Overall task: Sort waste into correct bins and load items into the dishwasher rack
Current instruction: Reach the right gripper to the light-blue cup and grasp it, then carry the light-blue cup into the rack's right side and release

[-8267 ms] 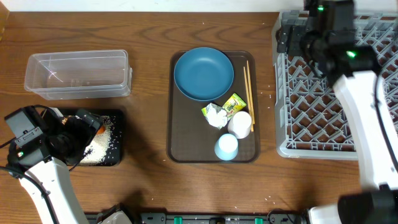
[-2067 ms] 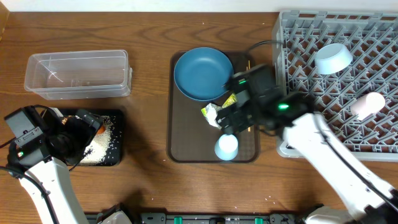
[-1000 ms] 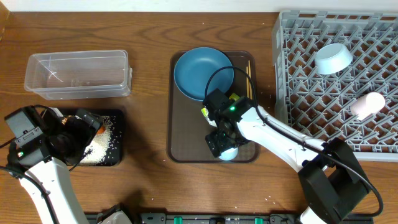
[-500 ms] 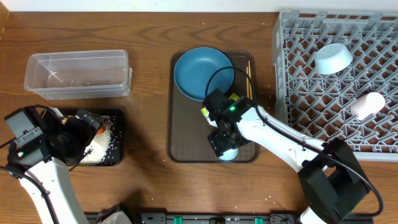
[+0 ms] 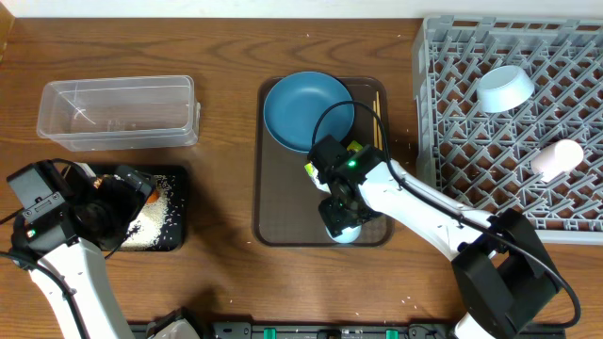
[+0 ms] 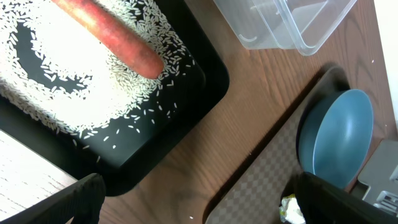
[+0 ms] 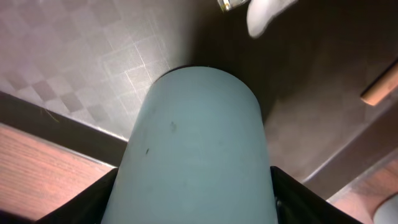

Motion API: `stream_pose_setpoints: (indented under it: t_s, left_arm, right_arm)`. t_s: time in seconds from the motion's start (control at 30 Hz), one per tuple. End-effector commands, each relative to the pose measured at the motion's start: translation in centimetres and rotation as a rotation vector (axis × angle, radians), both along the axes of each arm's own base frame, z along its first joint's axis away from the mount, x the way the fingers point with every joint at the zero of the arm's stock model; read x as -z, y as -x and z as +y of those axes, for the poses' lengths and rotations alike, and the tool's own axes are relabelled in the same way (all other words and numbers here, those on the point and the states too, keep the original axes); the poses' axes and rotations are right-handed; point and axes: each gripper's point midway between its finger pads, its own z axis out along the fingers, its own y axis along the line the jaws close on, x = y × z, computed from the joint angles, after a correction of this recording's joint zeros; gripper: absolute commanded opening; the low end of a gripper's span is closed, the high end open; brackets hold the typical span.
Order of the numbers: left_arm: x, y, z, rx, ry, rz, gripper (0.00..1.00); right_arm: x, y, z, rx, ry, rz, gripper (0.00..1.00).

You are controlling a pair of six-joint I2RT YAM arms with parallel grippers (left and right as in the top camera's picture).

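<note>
Since the pale blue cup [image 7: 196, 137] stands directly beneath it on the brown serving tray [image 5: 283, 207] and is judged bound for the dishwasher rack [image 5: 426, 122] well off to its right, the right gripper [image 5: 341, 218] sits over the cup from above, its fingers [image 7: 93, 199] narrowed against opposite flanks, apparently clasping only the cup.

wooden table [image 5: 226, 56] | on it: clear tub [image 5: 118, 113], black tray [image 5: 182, 212], brown serving tray [image 5: 283, 193], grey dishwasher rack [image 5: 471, 188]
</note>
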Motion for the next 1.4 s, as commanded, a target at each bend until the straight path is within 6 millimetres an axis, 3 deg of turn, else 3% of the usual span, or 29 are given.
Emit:
stream_pose_setpoints:
  t_s: [0.0, 0.2, 0.3, 0.5, 0.63, 0.77, 0.87, 1.03, 1.13, 1.17, 1.23, 1.37]
  left_arm:
    - [-0.1, 0.0, 0.0, 0.005, 0.003, -0.005, 0.98]
    - [-0.1, 0.0, 0.0, 0.005, 0.003, -0.005, 0.98]
    - [-0.1, 0.0, 0.0, 0.005, 0.003, -0.005, 0.98]
    - [-0.1, 0.0, 0.0, 0.005, 0.003, -0.005, 0.98]
    - [-0.1, 0.0, 0.0, 0.005, 0.003, -0.005, 0.98]
    - [-0.1, 0.0, 0.0, 0.005, 0.003, -0.005, 0.98]
    - [-0.1, 0.0, 0.0, 0.005, 0.003, -0.005, 0.98]
    - [-0.1, 0.0, 0.0, 0.005, 0.003, -0.005, 0.98]
    - [-0.1, 0.0, 0.0, 0.005, 0.003, -0.005, 0.98]
    - [-0.1, 0.0, 0.0, 0.005, 0.003, -0.005, 0.98]
    - [-0.1, 0.0, 0.0, 0.005, 0.003, -0.005, 0.98]
    - [-0.1, 0.0, 0.0, 0.005, 0.003, -0.005, 0.98]
  right_arm:
    - [-0.8, -1.1, 0.4, 0.012, 0.005, -0.037, 0.61]
    - [-2.3, -2.1, 0.3, 0.034, -0.003, -0.048, 0.56]
    - [-3.6, -3.7, -0.3, 0.068, 0.005, -0.081, 0.49]
    - [-7.9, -9.4, -3.0, 0.21, -0.007, -0.205, 0.5]
    - [-11.7, -14.0, -6.4, 0.346, -0.056, -0.299, 0.51]
    - [-15.1, -17.8, -11.3, 0.465, -0.082, -0.397, 0.53]
    - [-17.3, -20.0, -17.2, 0.585, -0.077, -0.47, 0.55]
    - [-19.1, -21.9, -26.7, 0.789, -0.048, -0.577, 0.57]
    - [-19.8, -21.8, -33.0, 0.911, -0.018, -0.635, 0.59]
    - [-19.9, -21.7, -34.1, 0.927, -0.011, -0.644, 0.59]
    - [-20.3, -21.0, -38.1, 0.999, 0.015, -0.678, 0.62]
    - [-20.5, -19.8, -42.5, 1.091, 0.045, -0.708, 0.63]
